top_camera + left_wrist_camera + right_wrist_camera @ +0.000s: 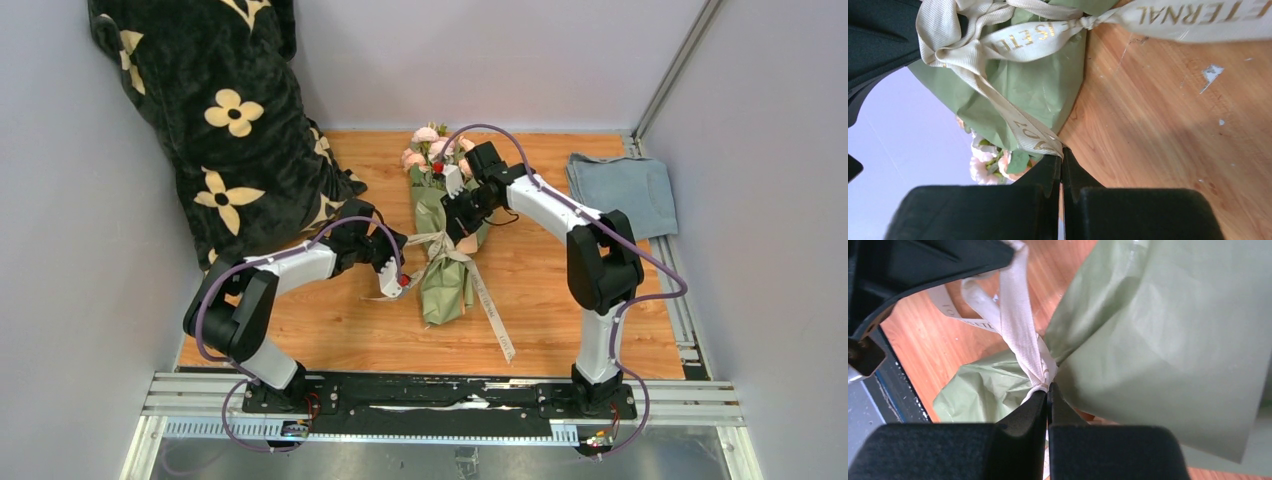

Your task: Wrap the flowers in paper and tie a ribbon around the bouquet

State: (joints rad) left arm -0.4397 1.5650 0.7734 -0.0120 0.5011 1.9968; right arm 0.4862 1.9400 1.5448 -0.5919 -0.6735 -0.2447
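"So, what does each pincer hold?" asks the desk.
"The left pincer (pixel 1062 152) is clamped on a printed tail of the ribbon (pixel 1018 37). The right pincer (pixel 1048 390) pinches a strand right at the knot (pixel 1044 374), the sage paper (pixel 1148 330) of the bouquet (pixel 445 262) touching its tips," the photographer says.
"What could go wrong?"
"Uneven pulls may slip the loose knot or tear the paper. Bare table (pixel 560 300) lies open on the near side of the left pincer; the blanket (pixel 230 130) crowds beyond it."

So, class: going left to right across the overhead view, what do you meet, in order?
Black plush blanket with cream flower prints → left gripper → sage-green paper bouquet of pink blooms → folded blue-grey cloth.
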